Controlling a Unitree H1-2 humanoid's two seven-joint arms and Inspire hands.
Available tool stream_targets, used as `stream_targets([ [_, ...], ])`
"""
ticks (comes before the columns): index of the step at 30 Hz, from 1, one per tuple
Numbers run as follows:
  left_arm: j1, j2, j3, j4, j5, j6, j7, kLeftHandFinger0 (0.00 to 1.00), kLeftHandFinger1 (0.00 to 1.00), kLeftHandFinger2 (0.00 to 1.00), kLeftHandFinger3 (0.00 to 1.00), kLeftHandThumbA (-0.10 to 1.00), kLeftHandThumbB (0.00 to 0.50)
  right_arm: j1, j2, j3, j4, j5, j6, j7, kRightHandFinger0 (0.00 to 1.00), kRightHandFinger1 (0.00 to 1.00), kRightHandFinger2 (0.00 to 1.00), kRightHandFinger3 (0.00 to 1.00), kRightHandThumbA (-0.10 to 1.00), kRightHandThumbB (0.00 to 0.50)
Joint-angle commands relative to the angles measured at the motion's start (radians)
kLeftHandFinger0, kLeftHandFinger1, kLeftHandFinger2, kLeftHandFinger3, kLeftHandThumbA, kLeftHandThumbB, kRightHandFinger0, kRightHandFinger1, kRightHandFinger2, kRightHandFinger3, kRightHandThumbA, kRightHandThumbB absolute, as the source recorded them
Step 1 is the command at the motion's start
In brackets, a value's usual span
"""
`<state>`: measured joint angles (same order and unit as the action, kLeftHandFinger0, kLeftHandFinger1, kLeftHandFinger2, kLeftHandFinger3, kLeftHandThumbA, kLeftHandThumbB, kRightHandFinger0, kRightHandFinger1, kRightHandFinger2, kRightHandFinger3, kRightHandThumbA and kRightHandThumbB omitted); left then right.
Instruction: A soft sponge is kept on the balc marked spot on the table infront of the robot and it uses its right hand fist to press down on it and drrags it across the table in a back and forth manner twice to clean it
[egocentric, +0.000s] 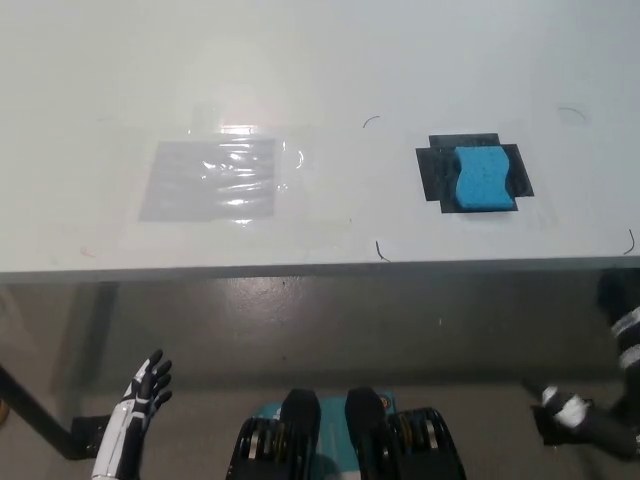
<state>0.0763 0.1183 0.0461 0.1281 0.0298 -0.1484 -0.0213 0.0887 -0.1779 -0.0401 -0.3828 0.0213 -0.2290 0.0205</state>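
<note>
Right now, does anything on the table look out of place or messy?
Nothing is spilled or damaged. The blue sponge sits on its black marked spot, slightly off centre toward the near edge. A shiny, wrinkled clear film patch lies on the table, with a few thin dark strands scattered about.

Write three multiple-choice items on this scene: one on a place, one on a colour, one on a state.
1. Where does the sponge lie?
A. On the black marked spot
B. On the clear plastic sheet
C. On the floor

2. What colour is the sponge?
A. Yellow
B. Blue
C. Green

3. How is the left hand?
A. Pressing the sponge
B. Holding the sheet
C. Open, below the table edge

Key: 1 A, black tape shows around it; 2 B, plainly blue; 3 C, its fingers are spread, holding nothing.
</note>
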Motion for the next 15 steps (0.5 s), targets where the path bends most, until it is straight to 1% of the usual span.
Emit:
stream_targets([
  [1,0.008,0.013,0.002,-0.032,-0.005,-0.050,-0.007,1.00,1.00,1.00,1.00,1.00,0.025,-0.273,-0.118,-0.079,-0.276,0.157,0.209,-0.010,1.00,1.00,1.00,1.00,1.00,0.322],
  [2,0.010,0.014,0.003,-0.029,-0.004,-0.054,-0.006,1.00,1.00,1.00,1.00,1.00,0.021,-0.352,-0.132,-0.089,-0.274,0.167,0.246,-0.018,1.00,1.00,1.00,1.00,1.00,0.316],
  [4,0.013,0.016,0.003,-0.025,-0.006,-0.059,-0.008,1.00,1.00,1.00,1.00,1.00,0.020,-0.466,-0.143,-0.102,-0.240,0.170,0.282,-0.028,1.00,1.00,1.00,1.00,1.00,0.314],
  [5,0.014,0.015,0.003,-0.021,-0.017,-0.063,-0.015,1.00,1.00,1.00,1.00,1.00,0.030,-0.557,-0.147,-0.108,-0.207,0.180,0.315,-0.036,1.00,1.00,1.00,1.00,1.00,0.333],
  [8,0.015,0.020,-0.002,-0.010,-0.006,-0.081,-0.016,1.00,1.00,1.00,1.00,1.00,0.042,-0.728,-0.146,-0.111,-0.106,0.189,0.342,-0.035,1.00,1.00,1.00,1.00,1.00,0.341],
  [9,0.014,0.021,-0.002,-0.007,-0.002,-0.084,-0.014,1.00,1.00,1.00,1.00,1.00,0.036,-0.771,-0.144,-0.111,-0.065,0.192,0.342,-0.031,1.00,1.00,1.00,1.00,1.00,0.341],
  [11,0.018,0.024,-0.003,-0.008,0.007,-0.081,-0.011,1.00,1.00,1.00,1.00,1.00,0.042,-0.851,-0.138,-0.114,0.023,0.215,0.358,-0.021,1.00,1.00,1.00,1.00,1.00,0.377],
  [12,0.021,0.028,-0.002,-0.009,0.015,-0.081,-0.007,1.00,1.00,1.00,1.00,1.00,0.053,-0.908,-0.141,-0.114,0.096,0.212,0.362,-0.011,1.00,1.00,1.00,1.00,1.00,0.351],
  [13,0.022,0.031,-0.003,-0.009,0.018,-0.083,-0.009,1.00,1.00,1.00,1.00,1.00,0.049,-0.957,-0.139,-0.113,0.156,0.215,0.381,-0.006,0.92,0.80,0.80,0.93,1.00,0.309],
  [14,0.025,0.032,-0.002,-0.010,0.017,-0.083,-0.008,1.00,1.00,1.00,1.00,1.00,0.056,-1.002,-0.135,-0.108,0.219,0.224,0.394,0.007,0.66,0.51,0.50,0.63,1.00,0.211],
  [15,0.027,0.033,-0.002,-0.011,0.015,-0.082,-0.010,1.00,1.00,1.00,1.00,1.00,0.057,-1.034,-0.127,-0.105,0.271,0.219,0.399,0.007,0.28,0.19,0.21,0.33,1.00,0.154],
])
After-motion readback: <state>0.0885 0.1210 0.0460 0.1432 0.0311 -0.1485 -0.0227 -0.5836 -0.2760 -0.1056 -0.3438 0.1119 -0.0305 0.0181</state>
